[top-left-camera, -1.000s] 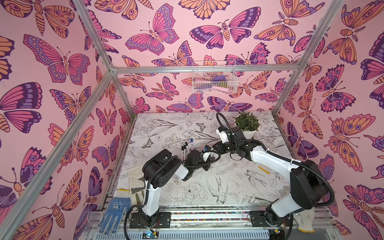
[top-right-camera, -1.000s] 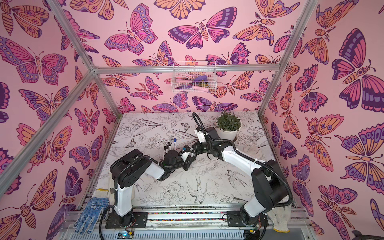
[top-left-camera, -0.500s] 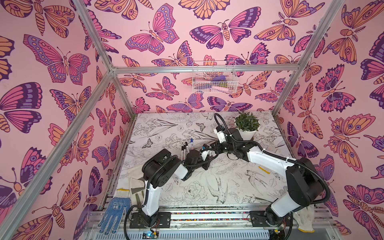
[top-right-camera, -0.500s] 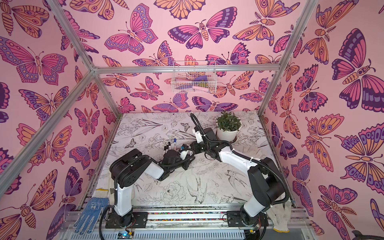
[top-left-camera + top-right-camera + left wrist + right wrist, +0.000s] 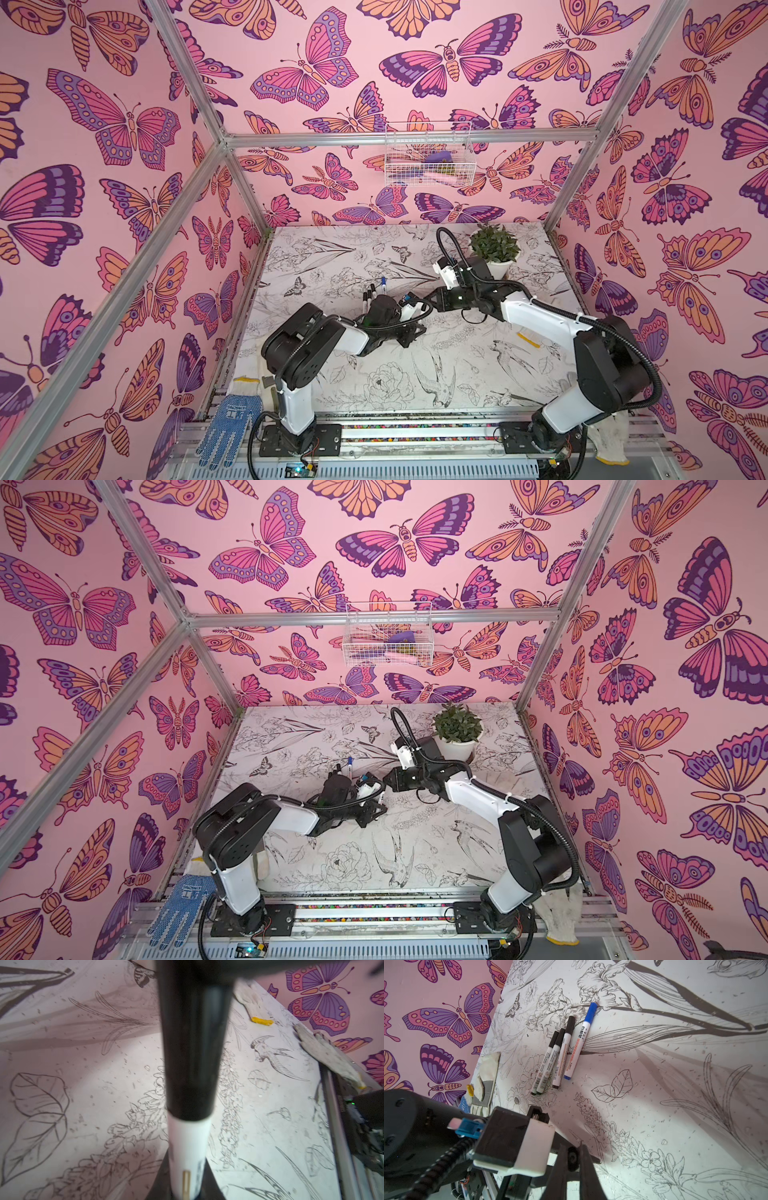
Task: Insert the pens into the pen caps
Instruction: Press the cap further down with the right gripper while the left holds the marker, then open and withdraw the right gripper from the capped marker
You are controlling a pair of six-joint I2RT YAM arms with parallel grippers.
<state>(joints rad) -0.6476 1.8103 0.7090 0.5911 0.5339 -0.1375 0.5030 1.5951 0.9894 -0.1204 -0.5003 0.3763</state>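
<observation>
In the left wrist view my left gripper is shut on the white barrel of a pen. A black pen cap sits over that pen's far end. My right gripper is shut on this cap, seen end-on between its fingers. In both top views the two grippers meet mid-table, left and right. Several capped pens lie side by side on the table behind them: one with a blue cap, the others with black caps.
A potted plant stands at the back right, just behind the right arm. A wire basket hangs on the back wall. A blue glove and a white glove lie at the front corners.
The right gripper has stayed in about the same place, near the left gripper. The left arm has moved, its elbow swinging out to the left.
</observation>
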